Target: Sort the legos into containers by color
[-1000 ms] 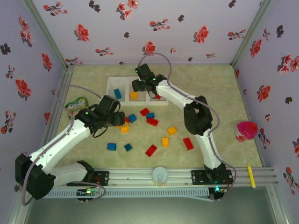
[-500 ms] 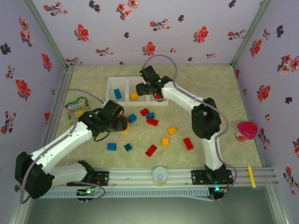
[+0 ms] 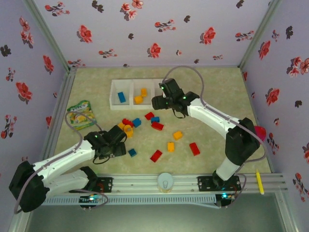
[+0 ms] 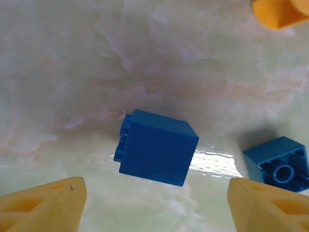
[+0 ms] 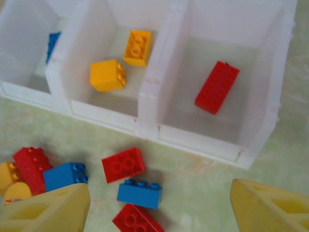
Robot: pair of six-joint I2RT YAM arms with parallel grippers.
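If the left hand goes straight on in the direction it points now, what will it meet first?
Most likely the blue brick on the table, centred ahead of the open left hand; how far is unclear.

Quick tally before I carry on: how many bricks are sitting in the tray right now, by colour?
Blue bricks: 1
Yellow-orange bricks: 2
Red bricks: 1
Total in the tray: 4
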